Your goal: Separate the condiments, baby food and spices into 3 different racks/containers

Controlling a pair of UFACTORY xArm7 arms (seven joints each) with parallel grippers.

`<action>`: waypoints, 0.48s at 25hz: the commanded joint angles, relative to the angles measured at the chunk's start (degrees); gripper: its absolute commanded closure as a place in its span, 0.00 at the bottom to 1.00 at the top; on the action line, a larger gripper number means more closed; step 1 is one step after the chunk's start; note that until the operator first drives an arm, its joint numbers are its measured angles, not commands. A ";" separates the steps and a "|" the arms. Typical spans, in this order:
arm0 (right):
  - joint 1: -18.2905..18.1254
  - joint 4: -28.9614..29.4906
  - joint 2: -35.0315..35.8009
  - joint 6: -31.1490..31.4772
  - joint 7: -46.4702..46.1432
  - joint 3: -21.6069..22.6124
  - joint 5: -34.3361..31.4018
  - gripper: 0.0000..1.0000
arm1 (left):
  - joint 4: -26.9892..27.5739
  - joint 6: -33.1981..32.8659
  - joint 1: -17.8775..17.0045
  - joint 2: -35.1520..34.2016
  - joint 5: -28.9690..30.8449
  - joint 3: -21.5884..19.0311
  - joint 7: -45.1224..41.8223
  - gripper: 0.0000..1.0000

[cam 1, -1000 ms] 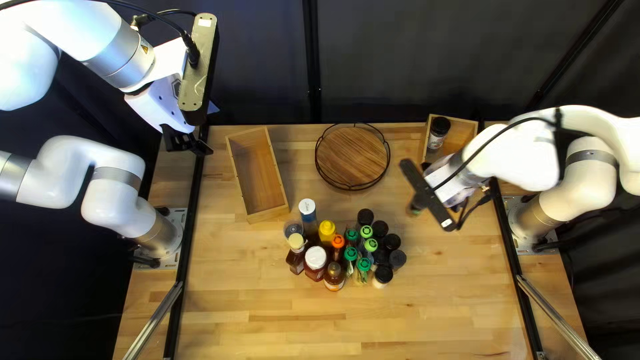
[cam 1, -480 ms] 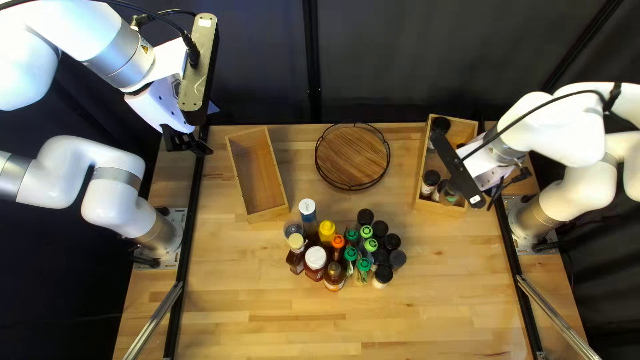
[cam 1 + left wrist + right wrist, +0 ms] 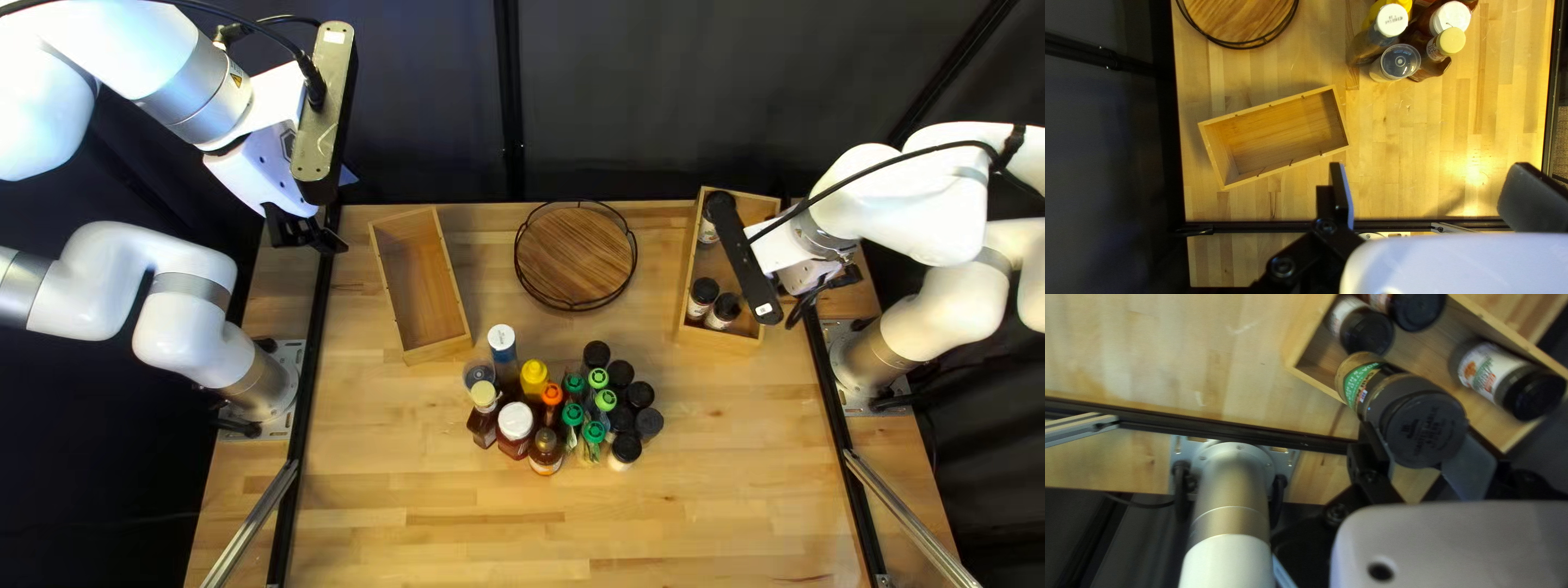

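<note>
A dark-lidded spice jar [image 3: 1399, 397] hangs at a tilt in the right arm [image 3: 920, 223]'s jaws, which are clamped on its upper part, and the right wrist view shows it beside the side wall of the right-hand wooden rack [image 3: 718, 339]. The likeliest trouble is its base catching that wall if it comes down too soon, which could twist it out of such a high grip. Two standing jars [image 3: 1367, 331] crowd the corner next to it and might be toppled by a careless swing; a third jar [image 3: 1511, 378] stands farther along. From above, the black camera bar [image 3: 746, 261] hides part of the rack. Across the tabletop [image 3: 435, 512], a tight cluster of bottles [image 3: 515, 425] seems likely to make later grasps awkward. Beyond are a round wire-rimmed tray [image 3: 575, 259] and another wooden box [image 3: 438, 351]. The left arm [image 3: 163, 49] is raised, its jaws wide apart.
</note>
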 commanded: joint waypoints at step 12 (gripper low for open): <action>-1.53 -11.15 -0.77 -13.46 -1.89 -4.27 0.01 1.00 | 0.00 0.00 0.00 0.00 0.00 0.00 0.00 0.00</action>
